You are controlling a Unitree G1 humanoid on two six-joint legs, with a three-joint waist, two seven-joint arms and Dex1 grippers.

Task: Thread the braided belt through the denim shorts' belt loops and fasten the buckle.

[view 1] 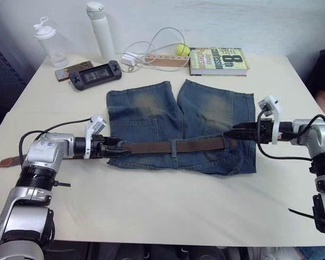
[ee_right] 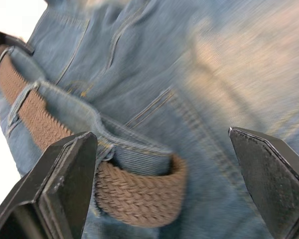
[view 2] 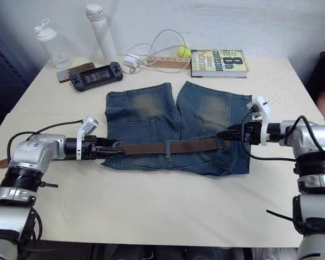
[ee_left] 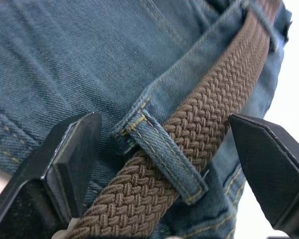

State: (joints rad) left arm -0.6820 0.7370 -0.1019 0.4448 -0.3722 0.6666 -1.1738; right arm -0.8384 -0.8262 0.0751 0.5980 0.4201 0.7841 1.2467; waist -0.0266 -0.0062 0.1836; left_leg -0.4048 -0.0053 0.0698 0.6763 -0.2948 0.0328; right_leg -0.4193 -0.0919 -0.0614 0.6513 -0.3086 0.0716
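Threading step; dark-brown braided belt (view 1: 173, 146) lies through the waistband loops of faded blue denim shorts (view 1: 151, 116) on the tabletop; both end effectors (view 1: 112, 147) (view 1: 233, 130) spread at the belt; next, grip belt and pull it further through.

Bright even light, soft faint shadows, right wrist view motion-blurred, others sharp

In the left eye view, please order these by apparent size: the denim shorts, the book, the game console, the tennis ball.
1. denim shorts
2. book
3. game console, slightly smaller than the book
4. tennis ball
The last three lie farther from the camera, so they look somewhat reduced.
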